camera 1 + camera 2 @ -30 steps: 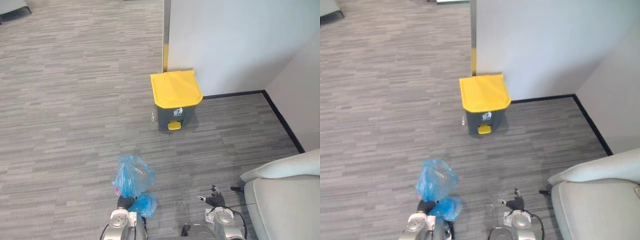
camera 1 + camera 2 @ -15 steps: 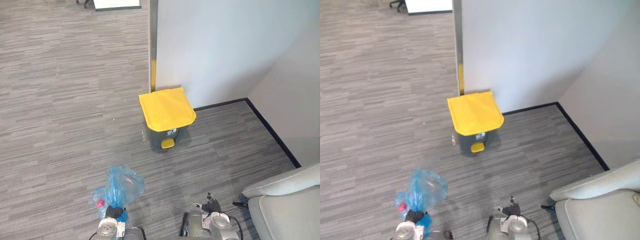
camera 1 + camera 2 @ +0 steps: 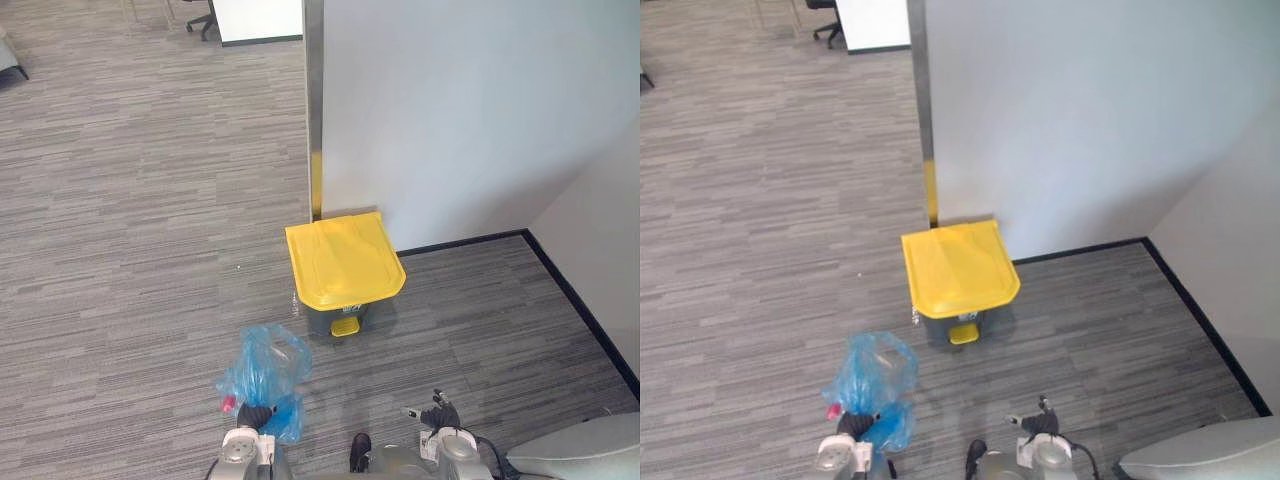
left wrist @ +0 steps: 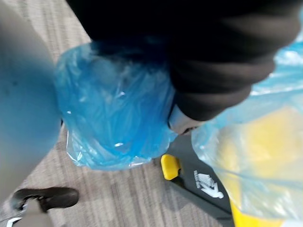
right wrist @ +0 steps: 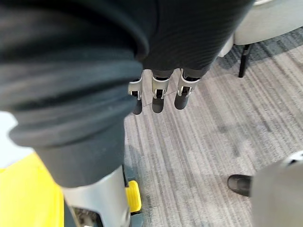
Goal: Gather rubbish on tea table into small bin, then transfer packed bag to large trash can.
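The blue bag [image 3: 265, 365], judged soft, light and slippery, is clenched where it is bunched, the surest hold, by the left hand [image 3: 255, 413], while the right hand [image 5: 162, 97] is held slack.

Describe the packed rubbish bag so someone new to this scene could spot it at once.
Find the white wall and the grey pedal bin with a yellow lid at its foot. Just nearer the robot than that bin, above the grey carpet, the bag is held in the left robot hand. It alone is crinkled, translucent blue plastic.
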